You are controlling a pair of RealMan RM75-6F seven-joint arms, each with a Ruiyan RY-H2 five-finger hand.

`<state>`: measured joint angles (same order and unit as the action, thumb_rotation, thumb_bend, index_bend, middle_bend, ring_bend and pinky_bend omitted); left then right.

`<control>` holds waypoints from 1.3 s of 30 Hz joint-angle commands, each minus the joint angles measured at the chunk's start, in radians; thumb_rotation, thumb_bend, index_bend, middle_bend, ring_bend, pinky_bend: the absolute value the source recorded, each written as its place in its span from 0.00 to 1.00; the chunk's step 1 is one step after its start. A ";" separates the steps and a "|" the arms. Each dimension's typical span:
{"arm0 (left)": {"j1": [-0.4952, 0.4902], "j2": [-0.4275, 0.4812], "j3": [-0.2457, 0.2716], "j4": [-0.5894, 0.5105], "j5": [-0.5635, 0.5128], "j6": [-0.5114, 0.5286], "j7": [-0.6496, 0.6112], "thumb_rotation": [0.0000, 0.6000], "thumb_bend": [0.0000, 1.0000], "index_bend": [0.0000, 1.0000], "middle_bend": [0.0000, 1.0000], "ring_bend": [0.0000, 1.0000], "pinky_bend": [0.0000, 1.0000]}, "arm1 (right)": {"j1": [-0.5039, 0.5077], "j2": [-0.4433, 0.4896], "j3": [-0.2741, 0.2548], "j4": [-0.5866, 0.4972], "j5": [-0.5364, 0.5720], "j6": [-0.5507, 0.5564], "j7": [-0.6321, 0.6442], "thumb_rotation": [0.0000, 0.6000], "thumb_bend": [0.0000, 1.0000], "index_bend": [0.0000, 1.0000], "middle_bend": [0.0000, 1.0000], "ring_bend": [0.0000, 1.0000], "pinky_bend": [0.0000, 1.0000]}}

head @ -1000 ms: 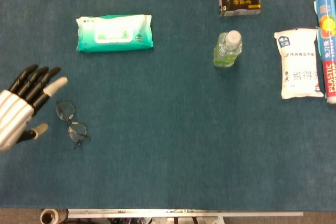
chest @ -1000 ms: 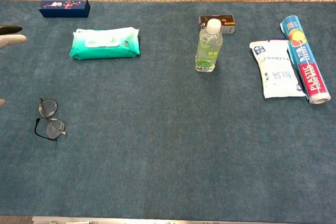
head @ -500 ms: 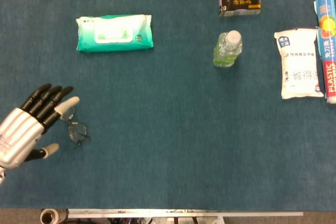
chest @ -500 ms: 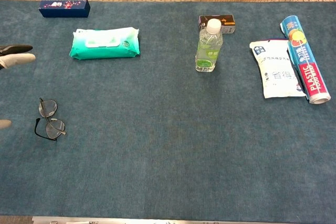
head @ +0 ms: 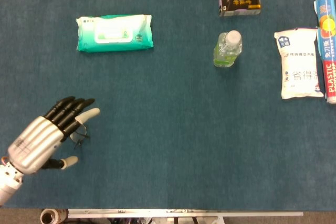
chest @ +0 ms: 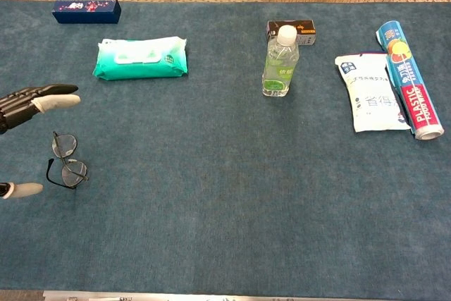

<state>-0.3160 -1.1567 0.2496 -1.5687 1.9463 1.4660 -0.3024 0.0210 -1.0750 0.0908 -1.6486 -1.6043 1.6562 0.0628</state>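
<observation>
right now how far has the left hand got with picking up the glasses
Nothing is picked up yet: the glasses lie flat on the table. In hand: the left hand hovers over them, fingers spread, holding nothing. Left: lowering, closing on the frame and lifting. The right hand is out of view.

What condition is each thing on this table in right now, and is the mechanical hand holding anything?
left hand: open, fingers spread, above the glasses, holding nothing.
glasses: lying on the table, one temple sticking out, not gripped.
water bottle: upright, cap on.
wet wipes pack: lying flat, lid flap shut.
white pouch: flat, looks sealed.
plastic wrap box: lying on its side beside the pouch.
dark box: closed.
blue box: closed.
</observation>
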 commanded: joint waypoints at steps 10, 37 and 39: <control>-0.024 -0.055 -0.027 -0.010 -0.010 -0.032 -0.027 1.00 0.00 0.00 0.00 0.00 0.03 | -0.002 0.003 0.001 -0.001 -0.002 0.004 0.004 1.00 0.01 0.14 0.20 0.17 0.33; -0.065 -0.152 -0.074 0.175 -0.062 -0.065 -0.080 1.00 0.00 0.00 0.00 0.00 0.03 | -0.001 0.000 0.000 0.000 -0.003 0.002 -0.002 1.00 0.01 0.14 0.20 0.17 0.33; -0.069 -0.160 -0.073 0.190 -0.064 -0.072 -0.085 1.00 0.00 0.00 0.00 0.00 0.03 | -0.001 -0.001 0.000 0.000 -0.002 0.001 -0.003 1.00 0.01 0.14 0.20 0.17 0.33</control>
<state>-0.3825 -1.3126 0.1758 -1.3840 1.8839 1.3979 -0.3845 0.0202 -1.0756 0.0905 -1.6483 -1.6068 1.6568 0.0596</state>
